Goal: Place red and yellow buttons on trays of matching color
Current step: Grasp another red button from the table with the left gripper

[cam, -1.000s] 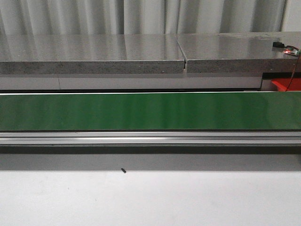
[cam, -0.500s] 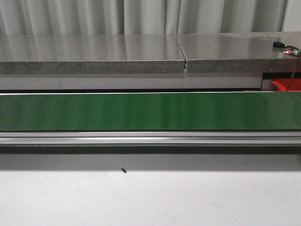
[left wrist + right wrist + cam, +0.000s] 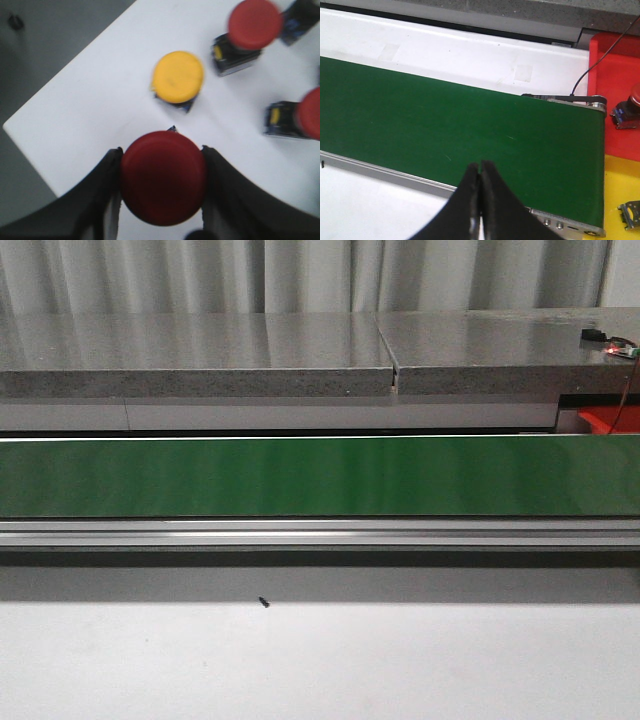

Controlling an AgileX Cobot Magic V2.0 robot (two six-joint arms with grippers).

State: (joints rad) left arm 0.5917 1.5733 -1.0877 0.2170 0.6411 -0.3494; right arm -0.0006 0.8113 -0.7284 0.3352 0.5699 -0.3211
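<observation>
The left gripper (image 3: 161,192) was clamped on a large round red mushroom-head button (image 3: 163,177), its smooth domed cap filling the gap between the two black fingers (image 3: 107,185), which pressed its sides above a flat white surface (image 3: 90,110). Just beyond the held button a round yellow-capped button (image 3: 178,77) sat upright on its dark square base; further off stood a second red-capped button on a black block (image 3: 248,30), and a third red button lay on its side (image 3: 300,117), partly cut off by the frame edge. All of this was slightly blurred. The right gripper (image 3: 480,200) was closed, its tapered black fingers (image 3: 467,197) pressed tip to tip and holding nothing, hanging over the near edge of a long matte green conveyor belt (image 3: 445,125) framed by a ribbed aluminium rail (image 3: 385,172). At the belt's right end lay a glossy red plastic tray (image 3: 615,75) holding one red button with a dark base (image 3: 630,107), and nearer, a yellow plastic tray (image 3: 620,200) with a button lying in it, its dark base showing. In the front view the green belt (image 3: 320,475), the speckled grey stone slabs (image 3: 200,355) behind it and a tiny black speck (image 3: 263,602) on the white table (image 3: 320,660) looked the same as a second before; neither arm appeared there.
</observation>
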